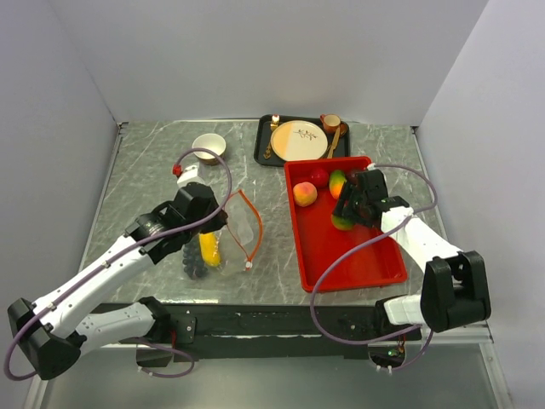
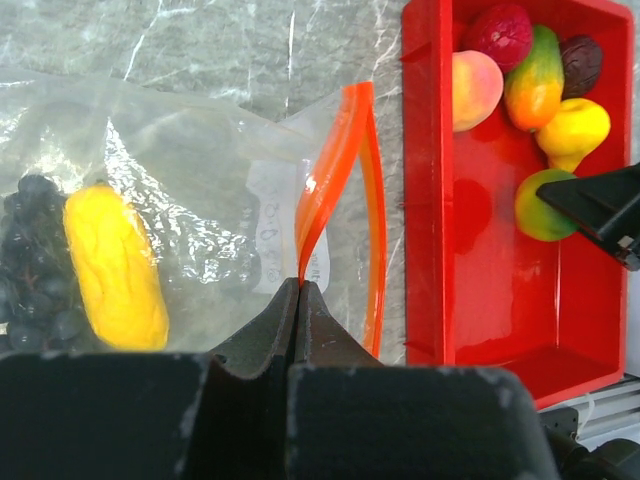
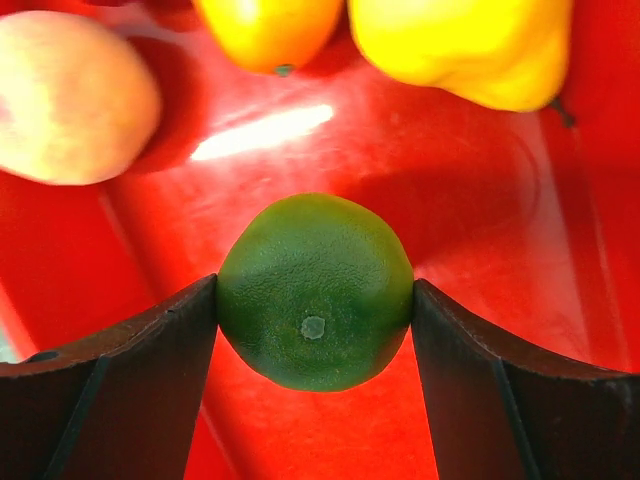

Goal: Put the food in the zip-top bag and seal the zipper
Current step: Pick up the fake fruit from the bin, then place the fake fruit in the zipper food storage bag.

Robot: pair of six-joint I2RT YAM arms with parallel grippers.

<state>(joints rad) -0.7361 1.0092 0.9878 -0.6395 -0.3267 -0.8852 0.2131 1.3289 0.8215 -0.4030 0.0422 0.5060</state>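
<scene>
The left claw [image 2: 300, 292] is pressed together on the orange-red zipper [image 2: 335, 170], pinching one lip of the zip-top bag [image 2: 190, 170]. The bag lies on the grey surface [image 1: 153, 162] just beside the red tray [image 2: 425, 200], its mouth gaping toward the tray. Inside the bag sit the yellow banana-like piece [image 2: 115, 265] and the grape bunch [image 2: 30, 260]. In the tray, the right claw [image 3: 315, 290] grips the green lime [image 3: 315, 260], one finger against each side. The peach [image 2: 475, 90], apple [image 2: 500, 32], mango [image 2: 533, 80], plum [image 2: 582, 62] and pear [image 2: 572, 128] cluster toward the tray's far end.
</scene>
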